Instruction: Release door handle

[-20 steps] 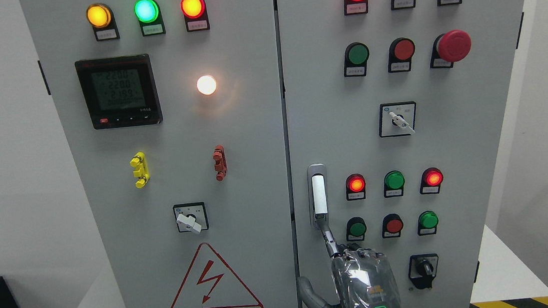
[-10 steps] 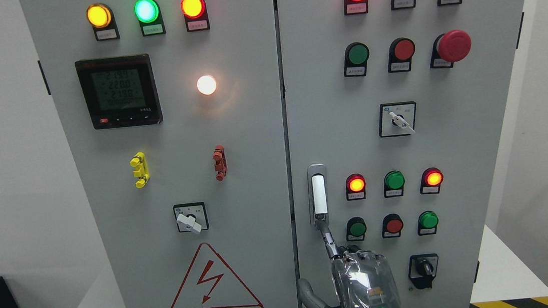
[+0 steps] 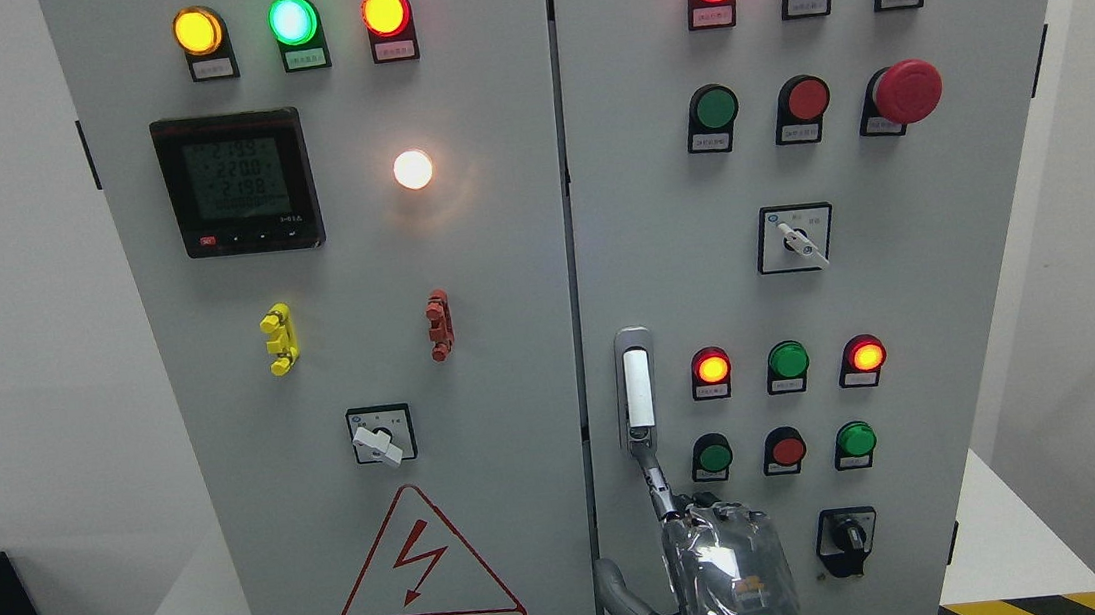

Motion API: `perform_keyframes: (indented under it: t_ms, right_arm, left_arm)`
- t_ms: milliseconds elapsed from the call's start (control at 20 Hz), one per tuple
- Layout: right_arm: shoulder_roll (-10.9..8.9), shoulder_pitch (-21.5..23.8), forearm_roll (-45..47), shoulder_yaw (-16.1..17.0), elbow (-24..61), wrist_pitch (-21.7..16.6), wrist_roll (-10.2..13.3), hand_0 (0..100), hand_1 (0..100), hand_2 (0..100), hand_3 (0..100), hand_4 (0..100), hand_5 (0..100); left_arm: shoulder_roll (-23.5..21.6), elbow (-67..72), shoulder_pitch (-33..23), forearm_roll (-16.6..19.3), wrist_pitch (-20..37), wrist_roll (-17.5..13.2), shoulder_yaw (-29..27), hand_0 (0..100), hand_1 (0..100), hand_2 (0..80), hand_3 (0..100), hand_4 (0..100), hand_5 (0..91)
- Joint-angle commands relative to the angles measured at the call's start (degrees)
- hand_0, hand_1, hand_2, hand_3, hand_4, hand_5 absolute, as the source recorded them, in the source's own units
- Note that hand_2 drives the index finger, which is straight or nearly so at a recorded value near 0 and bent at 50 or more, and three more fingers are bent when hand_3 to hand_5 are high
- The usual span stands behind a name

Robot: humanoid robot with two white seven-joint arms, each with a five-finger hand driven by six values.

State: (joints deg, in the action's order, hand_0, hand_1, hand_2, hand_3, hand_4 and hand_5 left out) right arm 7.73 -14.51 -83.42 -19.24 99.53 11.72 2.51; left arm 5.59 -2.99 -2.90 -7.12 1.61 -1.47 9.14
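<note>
My right hand (image 3: 729, 571) hangs just below the handle (image 3: 637, 389), back toward me, gripping nothing. My thumb (image 3: 620, 592) splays out to the side away from the handle. Only my index finger (image 3: 660, 487) reaches up straight, its tip at the handle's lower end, so letting go looks nearly done. The handle stands upright in its recess on the door (image 3: 661, 236), which looks closed. Just beside the handle glows a red lamp (image 3: 711, 369), which I should avoid when pulling back.

The hand (image 3: 724, 572) is grey metal with jointed, dark-linked fingers (image 3: 658, 483), its back wrapped in shiny clear plastic, carrying a small orange mark and a glowing green oval light near the wrist.
</note>
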Motion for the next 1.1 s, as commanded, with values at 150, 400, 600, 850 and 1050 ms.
perform_keyframes:
  t_ms: [150, 400, 600, 850, 1050]
  right_arm:
    - [0.00, 0.3, 0.0, -0.1, 1.1, 0.0, 0.0, 32, 24, 0, 74, 73, 78]
    - [0.00, 0.5, 0.0, -0.1, 1.9, 0.0, 0.0, 32, 24, 0, 74, 73, 78]
    - [0.00, 0.5, 0.1, -0.1, 2.4, 0.0, 0.0, 32, 24, 0, 74, 73, 78]
    - [0.00, 0.4, 0.1, -0.2, 2.8, 0.0, 0.0, 32, 24, 0, 74, 73, 78]
    - [0.00, 0.3, 0.1, -0.2, 3.1, 0.0, 0.0, 32, 24, 0, 74, 73, 78]
  left_arm:
    - [0.0, 0.0, 0.0, 0.0, 0.0, 0.0, 0.0, 0, 0, 4.5, 11, 0, 0.0]
    - [0.0, 0.0, 0.0, 0.0, 0.0, 0.0, 0.0, 0, 0, 4.4, 11, 0, 0.0]
    - [0.0, 0.0, 0.0, 0.0, 0.0, 0.0, 0.0, 0, 0, 4.3, 11, 0, 0.0]
    - [0.0, 0.0, 0.0, 0.0, 0.0, 0.0, 0.0, 0, 0, 4.3, 11, 0, 0.0]
    - [0.0, 0.0, 0.0, 0.0, 0.1, 0.0, 0.0, 0, 0, 4.4, 11, 0, 0.0]
